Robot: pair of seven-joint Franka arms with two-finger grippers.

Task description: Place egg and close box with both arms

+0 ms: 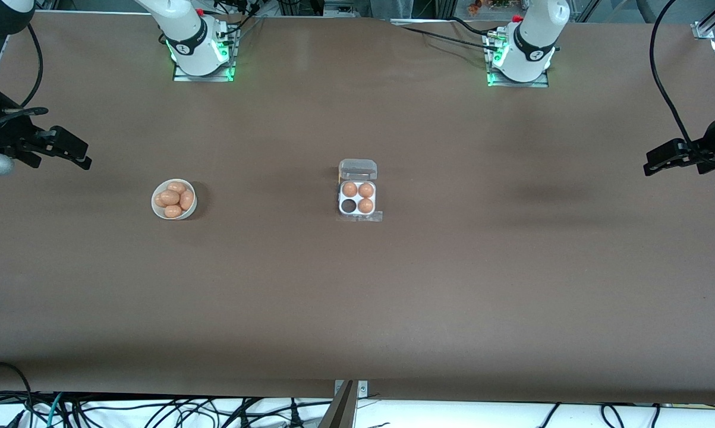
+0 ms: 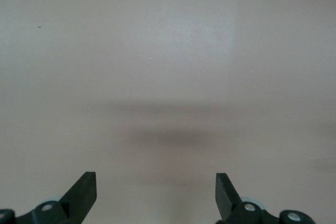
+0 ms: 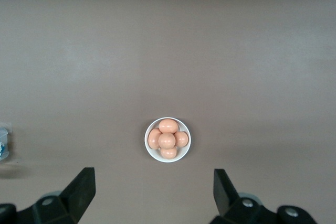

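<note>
The brown table (image 1: 357, 309) is filling the frame. The right gripper (image 1: 66, 148) is hanging at mid-left, the left gripper (image 1: 669, 157) at mid-right, both spread wide and empty. The box (image 1: 357, 196) is sitting open at center, three cells filled. Eggs are piling in the white bowl (image 1: 173, 200) left of center.

Both arms cut off by the front view's top edge, only bases and lowest links show. Right gripper (image 1: 66, 148) and left gripper (image 1: 669, 157) half out of frame at the side edges. In both wrist views only the fingertips (image 3: 84, 184) show, rest cropped. Box (image 3: 2, 142) is a sliver at the right wrist view's edge. Bowl (image 1: 158, 209): lower eggs (image 1: 172, 198) hidden under the pile, count unclear. Clear lid (image 1: 358, 169) hard to make out.
</note>
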